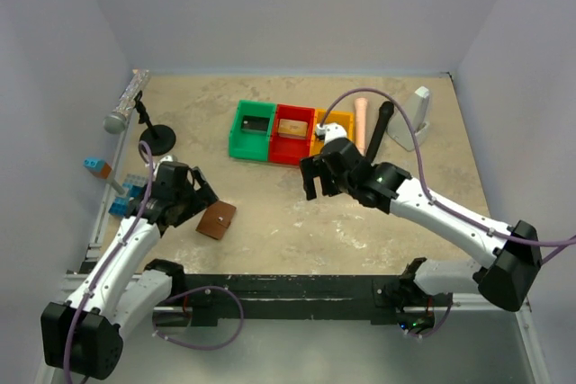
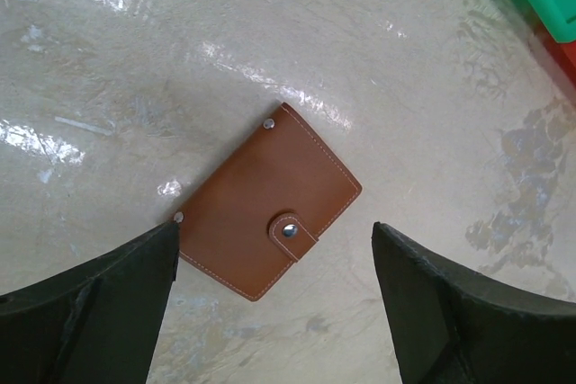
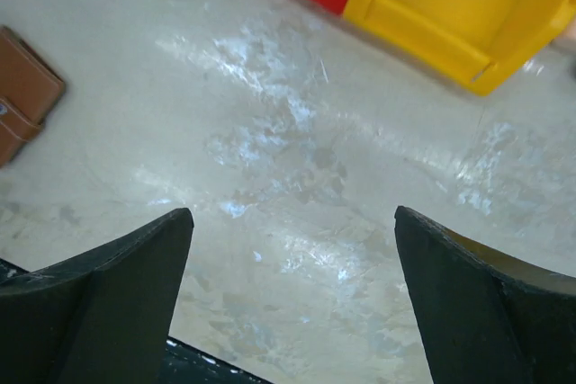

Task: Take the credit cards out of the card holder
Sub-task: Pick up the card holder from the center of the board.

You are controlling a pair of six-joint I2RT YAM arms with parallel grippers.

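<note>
The sandy, mottled counter fills the floor of the booth, and both arms lean out over it from the near edge. The right arm stretches long and low toward the middle, its end effector pointing down over bare counter just in front of the red bin and yellow bin, its fingers spread wide with nothing between them. The left arm is bent up more tightly on its own side, and the left end effector hangs over the card holder, also spread wide and gripping nothing. The card holder lies flat on the counter at near left, well apart from the bins: brown, with pale stitching, folded shut, its small tab fastened by a metal snap.
</note>
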